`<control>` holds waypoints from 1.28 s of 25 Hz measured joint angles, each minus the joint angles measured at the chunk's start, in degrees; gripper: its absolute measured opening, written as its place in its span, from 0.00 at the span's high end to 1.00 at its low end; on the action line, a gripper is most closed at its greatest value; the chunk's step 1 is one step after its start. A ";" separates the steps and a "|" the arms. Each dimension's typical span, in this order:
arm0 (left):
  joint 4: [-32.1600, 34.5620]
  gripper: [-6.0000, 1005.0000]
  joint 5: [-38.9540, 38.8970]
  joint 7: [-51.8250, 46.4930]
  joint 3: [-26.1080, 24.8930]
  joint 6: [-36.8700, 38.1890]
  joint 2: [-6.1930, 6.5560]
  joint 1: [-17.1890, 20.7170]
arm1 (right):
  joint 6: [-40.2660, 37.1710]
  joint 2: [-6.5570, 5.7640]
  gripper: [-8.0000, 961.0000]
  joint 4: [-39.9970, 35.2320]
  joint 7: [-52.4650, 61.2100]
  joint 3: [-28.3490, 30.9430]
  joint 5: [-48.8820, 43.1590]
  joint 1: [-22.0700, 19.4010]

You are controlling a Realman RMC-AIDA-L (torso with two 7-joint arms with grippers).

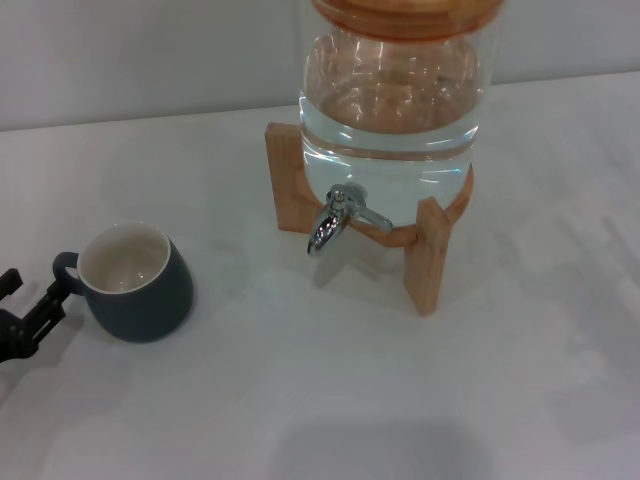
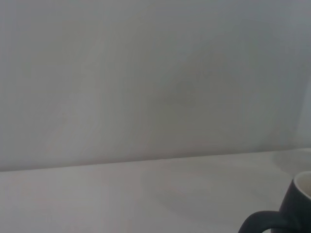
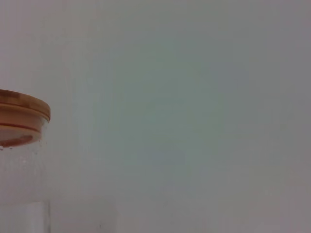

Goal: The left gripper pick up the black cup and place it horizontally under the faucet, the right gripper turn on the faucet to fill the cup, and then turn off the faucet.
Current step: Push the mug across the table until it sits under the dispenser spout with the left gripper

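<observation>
White table [image 1: 300,400]. Glass jar [image 1: 390,130] on wood stand, faucet [image 1: 338,218] spout pointing down. Black cup [image 1: 135,282] upright, mouth up, well left of jar, handle toward left pincer [image 1: 35,300], fingers open just short of the handle. Right pincer out of view.

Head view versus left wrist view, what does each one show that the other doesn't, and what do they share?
Of the two, only the head view shows the glass jar of water on its wooden stand, the chrome faucet at the jar's front, and the left gripper at the black cup's handle. It also shows the cup whole, upright with a cream inside.

Of the two, only the left wrist view shows a wide stretch of the plain wall behind the table.

Both show the cup, just an edge and its handle in the wrist view, and the white table.
</observation>
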 joint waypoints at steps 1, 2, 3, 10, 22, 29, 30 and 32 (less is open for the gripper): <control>0.04 0.39 0.11 0.00 0.00 -0.15 0.00 -0.20 | -0.06 0.00 0.18 0.02 0.00 0.00 0.00 0.00; 0.10 0.39 0.33 -0.02 0.00 -0.55 0.00 -0.60 | -0.08 0.00 0.18 0.02 0.00 0.00 0.00 0.01; 0.12 0.39 0.55 -0.06 0.00 -0.89 0.00 -0.95 | -0.08 0.00 0.18 0.03 0.00 0.00 0.00 0.03; 0.15 0.40 0.89 -0.67 0.00 -2.27 -0.03 -2.21 | -0.04 0.00 0.18 0.04 0.00 0.00 0.00 0.09; 0.26 0.41 2.23 -0.95 0.00 -3.40 -0.01 -3.95 | -0.15 0.00 0.18 -0.05 0.00 0.24 0.00 0.41; 0.25 0.41 2.60 -0.97 0.00 -4.05 -0.03 -4.52 | -0.17 0.00 0.18 -0.05 0.00 0.36 0.01 0.60; 0.25 0.41 2.71 -0.97 0.00 -4.08 -0.04 -4.57 | -0.19 0.00 0.18 -0.05 0.00 0.36 0.02 0.65; 0.25 0.43 2.79 -0.98 0.00 -4.13 -0.09 -4.65 | -0.22 0.00 0.18 -0.05 0.00 0.36 0.03 0.76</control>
